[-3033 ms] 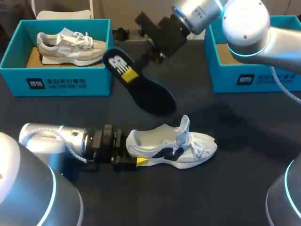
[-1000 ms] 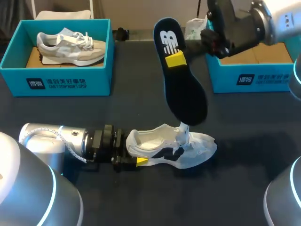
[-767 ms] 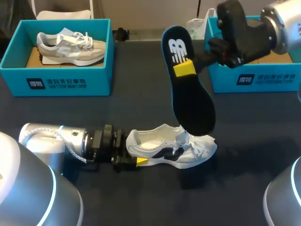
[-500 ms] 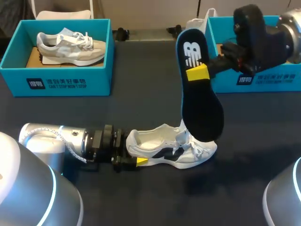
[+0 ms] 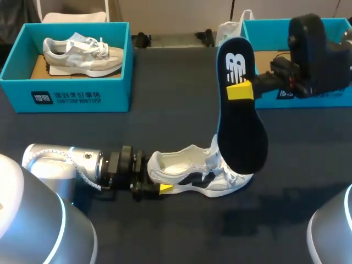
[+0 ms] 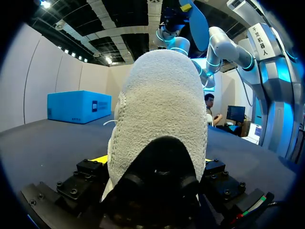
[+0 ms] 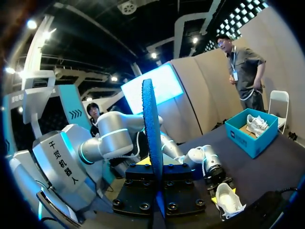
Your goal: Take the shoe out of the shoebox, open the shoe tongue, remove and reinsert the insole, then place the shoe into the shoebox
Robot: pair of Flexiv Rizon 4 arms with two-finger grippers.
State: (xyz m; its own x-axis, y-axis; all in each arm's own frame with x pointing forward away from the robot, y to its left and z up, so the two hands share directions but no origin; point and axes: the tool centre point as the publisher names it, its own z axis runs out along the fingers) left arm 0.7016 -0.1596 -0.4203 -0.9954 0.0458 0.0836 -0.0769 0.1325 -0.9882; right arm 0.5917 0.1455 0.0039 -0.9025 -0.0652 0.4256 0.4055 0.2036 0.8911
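A white shoe (image 5: pixel 201 175) with dark side panels lies on the dark table, toe pointing right. My left gripper (image 5: pixel 153 186) comes in low from the left and is shut on the shoe's heel. In the left wrist view that heel (image 6: pixel 162 105) fills the space between the fingers (image 6: pixel 93 171). My right gripper (image 5: pixel 246 89) is shut on a dark insole (image 5: pixel 241 124) with a white logo. It holds the insole nearly upright, heel end up, and the toe end hangs over the shoe's tongue and laces. The right wrist view shows the insole (image 7: pixel 151 138) edge-on in that gripper (image 7: pixel 158 191), with the shoe (image 7: pixel 228 200) below.
A teal shoebox (image 5: pixel 66 96) at the back left holds a grey-beige shoe (image 5: pixel 82 49). A second teal shoebox (image 5: pixel 269 23) stands at the back right, partly behind my right wrist.
My right gripper has carried the insole rightward and higher, turning it more upright. Its toe end now overlaps the shoe's front. The left gripper and the shoe have stayed put.
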